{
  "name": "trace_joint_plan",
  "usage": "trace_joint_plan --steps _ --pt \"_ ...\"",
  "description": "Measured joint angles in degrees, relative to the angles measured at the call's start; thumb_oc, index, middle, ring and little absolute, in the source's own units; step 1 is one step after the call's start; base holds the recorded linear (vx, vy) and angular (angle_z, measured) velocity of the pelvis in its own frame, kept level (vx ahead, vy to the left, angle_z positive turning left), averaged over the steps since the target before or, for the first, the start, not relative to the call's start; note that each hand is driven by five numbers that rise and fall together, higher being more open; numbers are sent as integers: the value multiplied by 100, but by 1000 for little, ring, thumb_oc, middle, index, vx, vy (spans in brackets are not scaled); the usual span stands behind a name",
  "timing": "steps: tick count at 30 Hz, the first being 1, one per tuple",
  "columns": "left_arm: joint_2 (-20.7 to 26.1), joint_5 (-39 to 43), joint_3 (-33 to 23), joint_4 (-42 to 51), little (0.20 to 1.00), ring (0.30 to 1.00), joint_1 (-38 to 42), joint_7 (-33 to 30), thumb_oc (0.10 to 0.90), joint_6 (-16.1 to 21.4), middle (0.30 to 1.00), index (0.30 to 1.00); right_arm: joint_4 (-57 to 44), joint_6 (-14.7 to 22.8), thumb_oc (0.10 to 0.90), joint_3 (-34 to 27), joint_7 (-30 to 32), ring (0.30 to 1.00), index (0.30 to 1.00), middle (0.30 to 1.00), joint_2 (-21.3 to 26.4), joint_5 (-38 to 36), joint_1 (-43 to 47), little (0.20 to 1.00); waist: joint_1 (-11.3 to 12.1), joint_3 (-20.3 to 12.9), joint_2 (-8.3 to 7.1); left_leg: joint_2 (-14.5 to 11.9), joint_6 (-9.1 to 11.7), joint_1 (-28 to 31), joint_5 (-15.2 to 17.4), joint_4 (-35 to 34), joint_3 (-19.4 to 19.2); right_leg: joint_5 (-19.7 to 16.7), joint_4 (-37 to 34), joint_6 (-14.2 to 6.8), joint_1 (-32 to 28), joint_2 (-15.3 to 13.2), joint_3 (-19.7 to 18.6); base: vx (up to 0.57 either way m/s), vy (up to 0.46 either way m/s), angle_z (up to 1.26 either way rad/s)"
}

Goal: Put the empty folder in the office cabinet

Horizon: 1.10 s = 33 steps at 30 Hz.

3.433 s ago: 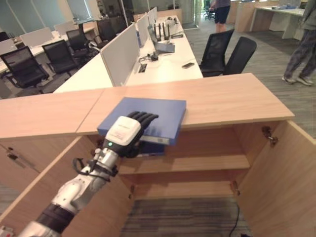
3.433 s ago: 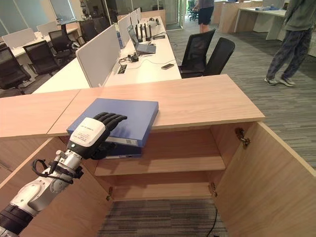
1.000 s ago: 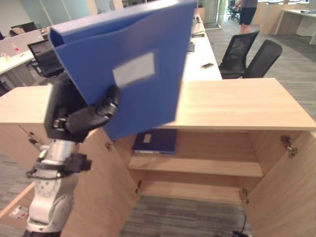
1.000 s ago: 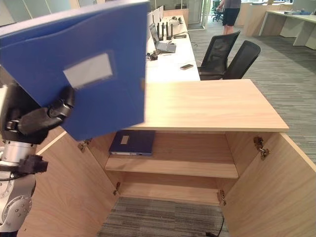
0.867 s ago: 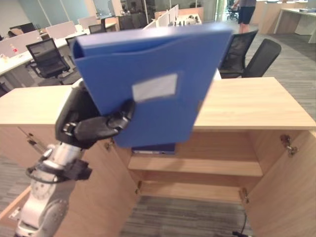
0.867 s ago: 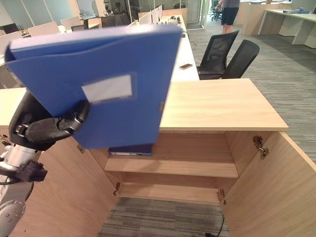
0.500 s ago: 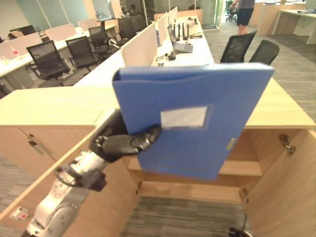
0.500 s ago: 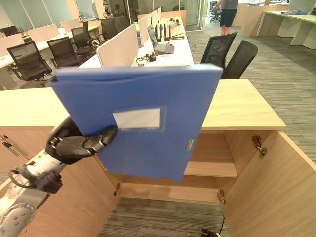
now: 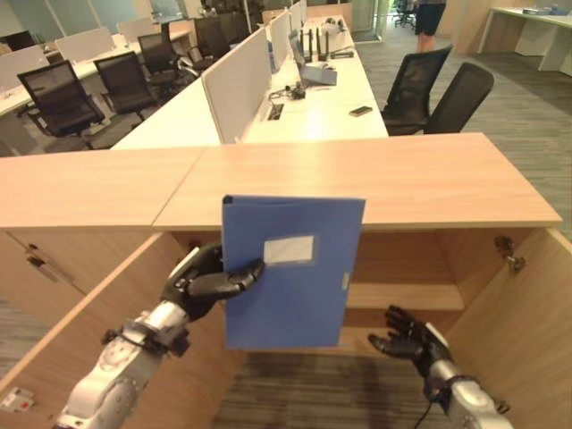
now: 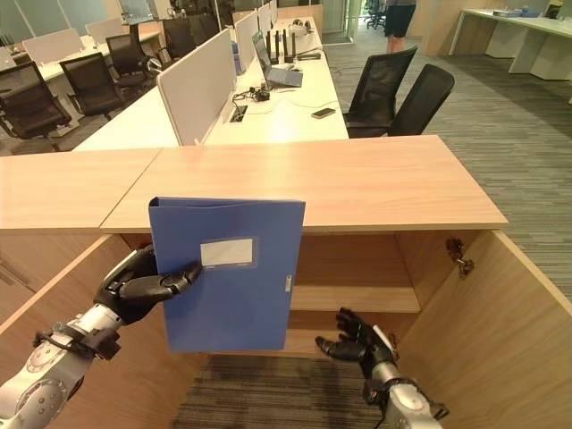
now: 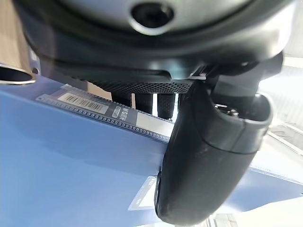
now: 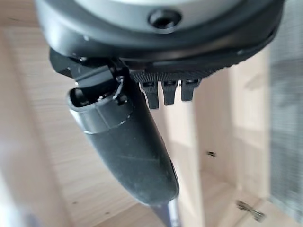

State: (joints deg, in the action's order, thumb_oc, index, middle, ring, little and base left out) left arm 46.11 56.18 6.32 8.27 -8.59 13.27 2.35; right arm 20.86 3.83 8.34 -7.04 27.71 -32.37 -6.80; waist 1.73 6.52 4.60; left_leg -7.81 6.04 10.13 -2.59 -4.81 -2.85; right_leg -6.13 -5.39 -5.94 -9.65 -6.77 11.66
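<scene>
The left hand (image 9: 198,279) pinches the upright blue folder (image 9: 290,273) at its edge, thumb across its front, before the open wooden cabinet (image 9: 500,313), while the right hand (image 9: 407,338) hangs below, fingers relaxed, holding nothing.

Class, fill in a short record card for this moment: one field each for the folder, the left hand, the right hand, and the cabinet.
Folder: flat blue plastic folder with a white label, held upright before the cabinet opening
Left hand: left hand pinching the folder's edge, thumb across its front
Right hand: right hand open, low, beside the folder, holding nothing
Cabinet: light wooden office cabinet, doors open, shelf visible inside
</scene>
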Motion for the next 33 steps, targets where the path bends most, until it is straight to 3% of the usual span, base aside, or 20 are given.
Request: trace_joint_plan --steps 5,9,21,24,33 --pt "0 -175 -163 -100 300 300 4 110 400 0 300 300 -90 -132 800 -122 -241 900 900 900 459 -230 -28 900 -22 21 -38 -3 0 -1 1 19 -5 0 26 -3 3 4 -1 0 0 0" --pt "0 -308 -221 -112 300 300 8 131 400 0 300 300 -479 -262 800 -115 -441 900 900 900 493 -859 -212 900 -54 23 -40 -12 2 -2 2 -3 -11 32 0 -42 6 8 -4 0 0 0" --pt "0 -358 -176 -105 300 300 214 493 400 0 300 300 -1636 -778 800 936 -1424 900 900 900 632 -2187 -110 900 -142 13 -104 -11 8 -2 5 3 -27 14 1 -24 10 9 -11 0 0 0" --pt "-13 -365 70 -71 300 300 578 502 400 -1 300 300 -1662 -856 800 1444 -1438 900 900 900 585 -2349 226 900 -140 13 -148 -9 8 -2 5 20 -29 2 17 -10 11 9 -13 0 0 0" --pt "-58 -350 76 -52 300 300 727 518 400 -1 300 300 -1663 -906 800 1503 -1367 900 900 900 509 -2622 346 900 -139 12 -151 -11 9 -3 4 17 -46 2 21 -13 16 10 -16 0 0 0"
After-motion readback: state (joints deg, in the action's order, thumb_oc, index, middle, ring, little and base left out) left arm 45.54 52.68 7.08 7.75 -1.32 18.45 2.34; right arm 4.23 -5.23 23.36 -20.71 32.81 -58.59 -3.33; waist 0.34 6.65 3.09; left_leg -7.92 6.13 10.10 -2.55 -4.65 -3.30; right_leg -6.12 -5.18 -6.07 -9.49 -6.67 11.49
